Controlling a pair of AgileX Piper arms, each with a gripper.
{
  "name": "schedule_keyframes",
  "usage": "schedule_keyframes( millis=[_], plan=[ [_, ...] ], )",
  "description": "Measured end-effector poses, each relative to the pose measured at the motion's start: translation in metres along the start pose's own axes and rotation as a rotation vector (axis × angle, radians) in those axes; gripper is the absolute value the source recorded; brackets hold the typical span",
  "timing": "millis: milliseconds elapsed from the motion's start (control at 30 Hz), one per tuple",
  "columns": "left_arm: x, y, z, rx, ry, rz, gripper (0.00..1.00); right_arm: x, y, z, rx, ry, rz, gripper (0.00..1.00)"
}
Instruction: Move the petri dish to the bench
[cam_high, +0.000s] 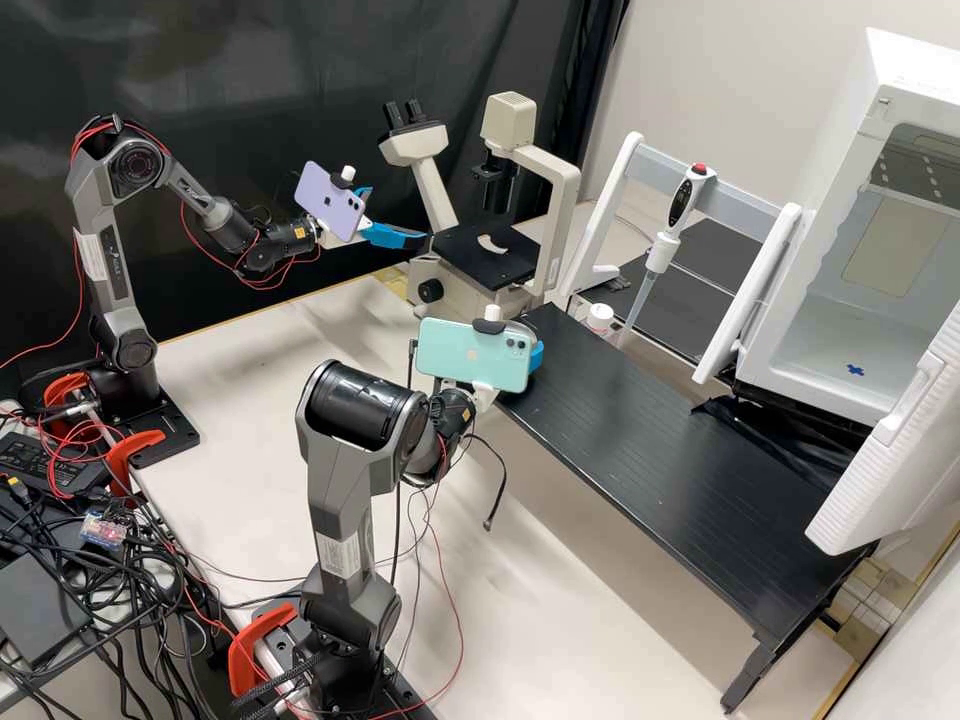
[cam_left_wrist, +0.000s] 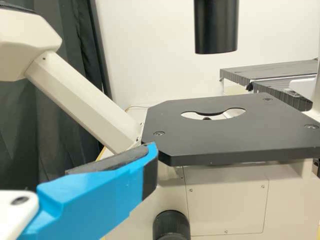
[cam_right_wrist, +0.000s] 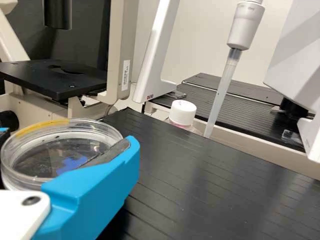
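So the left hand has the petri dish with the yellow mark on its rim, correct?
Wrong hand. The right wrist view shows that it is the right hand that has the petri dish; the yellow mark on its rim is as you say.

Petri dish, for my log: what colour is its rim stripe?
The stripe is yellow, clearest in the right wrist view.

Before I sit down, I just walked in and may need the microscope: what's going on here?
The right claw is gripping a clear dish at one end of the black bench, not yet released. I can't tell whether the dish touches the bench. The left claw is open and empty, by the microscope.
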Motion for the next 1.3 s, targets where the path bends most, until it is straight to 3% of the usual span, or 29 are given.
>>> schedule_keyframes(
  millis=[433,467,1100,1200,1300],
  plan=[
    [0.000,0.000,0.000,0.000,0.000,0.000,1.00,0.010,-0.005,0.003,0.000,-0.013,-0.014,0.00],
    [0.000,0.000,0.000,0.000,0.000,0.000,1.00,0.010,-0.005,0.003,0.000,-0.013,-0.014,1.00],
    [0.000,0.000,0.000,0.000,0.000,0.000,1.00,-0.002,-0.001,0.000,-0.010,0.002,0.000,1.00],
    [0.000,0.000,0.000,0.000,0.000,0.000,1.00,-0.015,0.006,-0.001,-0.019,0.034,0.027,1.00],
    [0.000,0.000,0.000,0.000,0.000,0.000,1.00,-0.029,0.015,-0.002,-0.007,0.080,0.086,1.00]
  ],
)
